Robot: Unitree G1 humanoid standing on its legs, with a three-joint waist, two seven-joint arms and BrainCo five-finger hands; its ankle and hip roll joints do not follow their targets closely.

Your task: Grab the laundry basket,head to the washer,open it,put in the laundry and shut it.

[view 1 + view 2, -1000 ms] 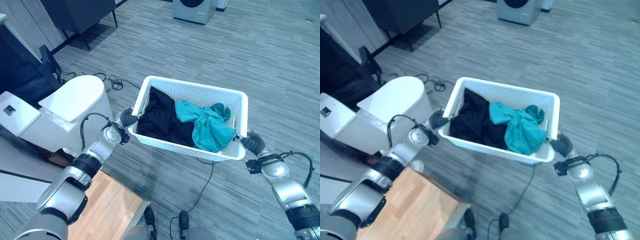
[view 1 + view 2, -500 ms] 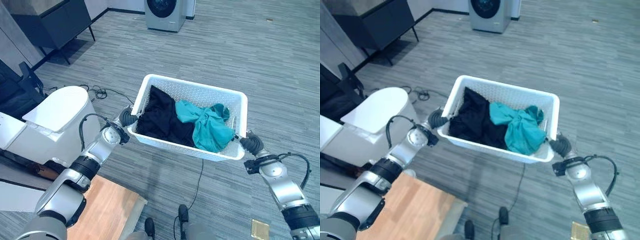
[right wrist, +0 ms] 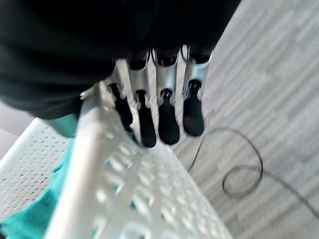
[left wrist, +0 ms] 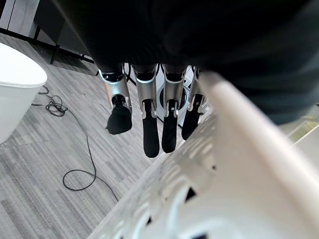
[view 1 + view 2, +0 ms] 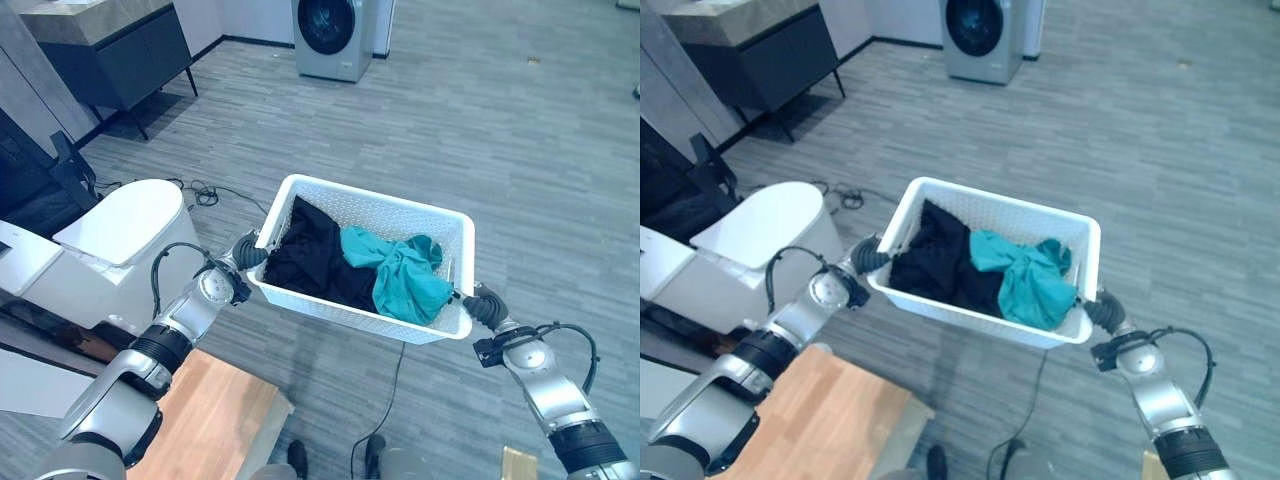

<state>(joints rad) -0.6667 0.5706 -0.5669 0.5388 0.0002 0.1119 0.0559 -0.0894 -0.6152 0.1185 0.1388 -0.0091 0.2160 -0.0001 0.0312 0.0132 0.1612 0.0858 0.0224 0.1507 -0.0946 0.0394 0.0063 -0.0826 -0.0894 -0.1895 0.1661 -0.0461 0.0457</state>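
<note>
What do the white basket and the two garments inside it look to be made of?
The white perforated laundry basket looks like moulded plastic: smooth matte walls pierced by a regular grid of small holes. The teal crumpled garment and the black garment look like soft woven or knit fabric, folding and bunching loosely; the exact fibre is not discernible.

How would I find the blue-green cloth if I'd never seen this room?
Find the white laundry basket that is carried between the robot's left hand and right hand, above the grey floor. Two bundles of clothes lie inside. The teal cloth is the bright crumpled one on the right-hand side, beside the black clothes.
</note>
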